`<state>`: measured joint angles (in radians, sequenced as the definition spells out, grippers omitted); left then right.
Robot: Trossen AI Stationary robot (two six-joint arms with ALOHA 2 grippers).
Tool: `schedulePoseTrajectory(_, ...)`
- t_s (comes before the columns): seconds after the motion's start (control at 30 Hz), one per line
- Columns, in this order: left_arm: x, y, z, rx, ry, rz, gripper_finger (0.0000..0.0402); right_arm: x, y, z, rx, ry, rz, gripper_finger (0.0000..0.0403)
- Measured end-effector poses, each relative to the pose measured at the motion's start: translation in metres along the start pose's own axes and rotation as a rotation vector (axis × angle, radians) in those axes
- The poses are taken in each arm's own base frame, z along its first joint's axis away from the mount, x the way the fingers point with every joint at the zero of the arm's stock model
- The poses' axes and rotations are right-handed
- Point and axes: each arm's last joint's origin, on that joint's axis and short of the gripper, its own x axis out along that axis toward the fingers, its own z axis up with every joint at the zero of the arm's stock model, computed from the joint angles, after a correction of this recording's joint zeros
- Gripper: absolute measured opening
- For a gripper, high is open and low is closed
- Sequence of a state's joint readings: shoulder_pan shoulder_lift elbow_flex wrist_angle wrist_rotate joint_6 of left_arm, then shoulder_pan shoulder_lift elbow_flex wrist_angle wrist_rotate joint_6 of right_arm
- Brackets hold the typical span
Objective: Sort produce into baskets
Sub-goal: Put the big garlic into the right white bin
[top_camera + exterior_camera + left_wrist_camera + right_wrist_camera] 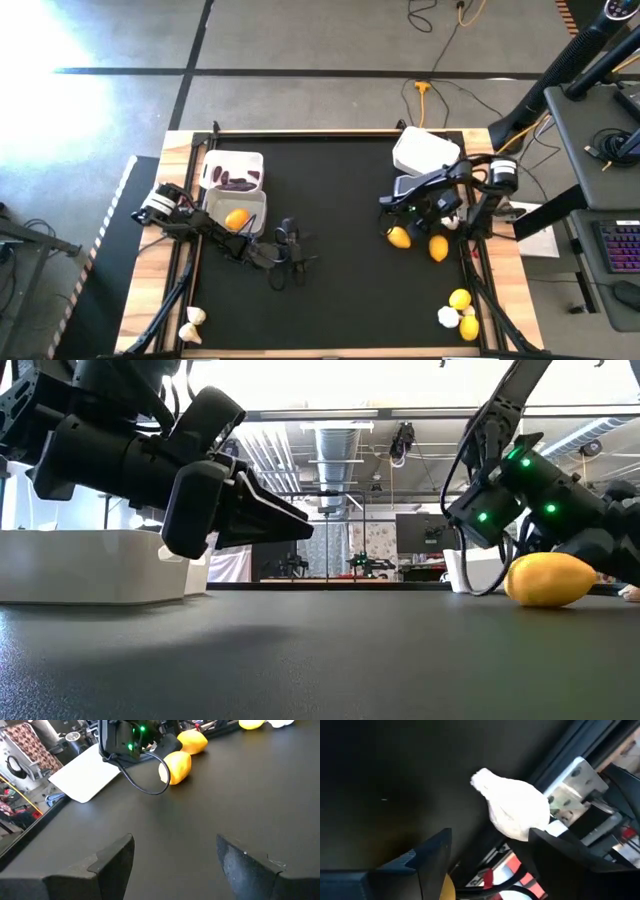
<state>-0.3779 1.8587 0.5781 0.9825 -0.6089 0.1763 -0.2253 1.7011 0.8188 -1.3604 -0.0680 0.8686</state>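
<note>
White garlic bulb (512, 810) fills my right wrist view, between my right gripper's (485, 852) parted fingers at the mat's edge, not visibly clamped. From above, two lemons (400, 237) lie beside it. My left gripper (172, 865) hovers open, empty, mid-table.
</note>
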Motion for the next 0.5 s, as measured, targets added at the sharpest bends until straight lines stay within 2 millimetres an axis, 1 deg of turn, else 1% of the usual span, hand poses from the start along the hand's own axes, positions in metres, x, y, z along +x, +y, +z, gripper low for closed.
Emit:
schedulePoseTrajectory(0.17, -0.001, 0.0, -0.002, -0.007, 0.009, -0.001, 0.0262, 0.006, 0.0, 0.003, -0.038, 0.011, -0.075, 0.0255)
schedulePoseTrajectory(0.33, -0.001, 0.0, -0.002, -0.017, 0.009, -0.001, 0.0262, 0.012, 0.003, 0.006, -0.056, 0.034, -0.115, 0.0254)
schedulePoseTrajectory(0.5, -0.001, 0.0, -0.002, -0.019, 0.009, -0.001, 0.0262, 0.017, 0.007, 0.011, -0.099, 0.043, -0.153, 0.0265)
